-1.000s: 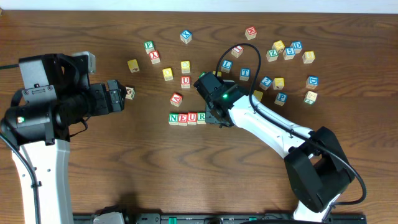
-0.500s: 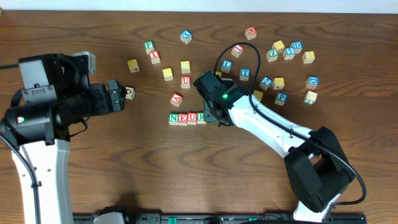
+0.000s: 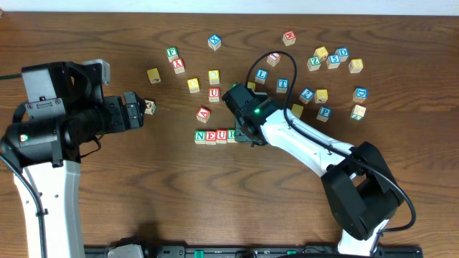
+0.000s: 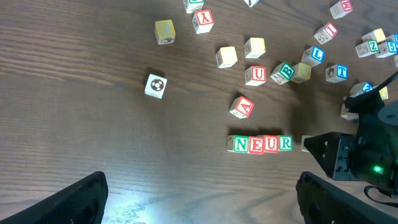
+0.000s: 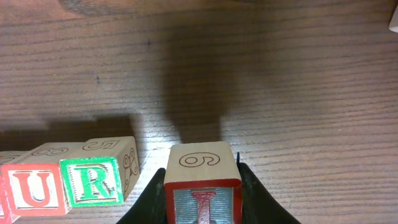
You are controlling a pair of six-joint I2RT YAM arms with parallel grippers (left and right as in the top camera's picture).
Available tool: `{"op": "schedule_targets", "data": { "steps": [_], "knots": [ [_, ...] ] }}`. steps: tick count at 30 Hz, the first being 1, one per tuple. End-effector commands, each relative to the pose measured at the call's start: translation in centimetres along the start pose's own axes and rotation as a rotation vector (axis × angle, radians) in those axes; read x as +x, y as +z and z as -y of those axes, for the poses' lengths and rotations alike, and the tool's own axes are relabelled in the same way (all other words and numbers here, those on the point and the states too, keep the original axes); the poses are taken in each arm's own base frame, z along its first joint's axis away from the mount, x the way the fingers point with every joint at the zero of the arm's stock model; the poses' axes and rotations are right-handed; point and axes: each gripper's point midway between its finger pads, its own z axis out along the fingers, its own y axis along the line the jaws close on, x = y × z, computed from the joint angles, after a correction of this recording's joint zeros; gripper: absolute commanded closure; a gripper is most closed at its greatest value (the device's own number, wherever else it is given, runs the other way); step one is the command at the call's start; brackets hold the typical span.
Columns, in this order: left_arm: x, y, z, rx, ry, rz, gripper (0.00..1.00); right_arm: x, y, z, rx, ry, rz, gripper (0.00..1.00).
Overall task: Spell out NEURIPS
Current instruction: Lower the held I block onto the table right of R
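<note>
Dark wood-grain desk (image 3: 143, 201) seen from above, with the row N-E-U-R (image 3: 216, 135) as the point of reference. Just to the right of the row's R cube (image 5: 93, 180), apart from it by a narrow gap, the I cube (image 5: 200, 163) is pinched between the fingers of the right end effector (image 5: 203, 198), letter face up; whether it rests on the desk cannot be told. Just behind the row lies a stray A cube (image 3: 204, 114). Well to the right is the P cube (image 3: 324, 112) among loose cubes; the S is not surely identified. Far to the left the left end effector (image 3: 135, 110) hovers with its fingers spread, holding nothing. Risks, as judged: a sideways closing of the gap may shove R and skew the row; the fingers may drag or twist the I on release.
</note>
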Motion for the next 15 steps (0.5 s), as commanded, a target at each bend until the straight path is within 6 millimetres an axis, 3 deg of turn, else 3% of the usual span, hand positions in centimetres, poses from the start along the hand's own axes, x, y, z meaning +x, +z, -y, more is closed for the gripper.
{"op": "schedule_targets", "data": {
  "steps": [1,15],
  "knots": [
    [-0.4,-0.5,0.2,0.005,0.013,0.018,0.05,0.3,0.8,0.3,0.02,-0.012,-0.013,0.99],
    [-0.4,-0.5,0.2,0.005,0.013,0.018,0.05,1.4,2.1,-0.5,0.03,-0.043,-0.029,0.99]
  ]
}}
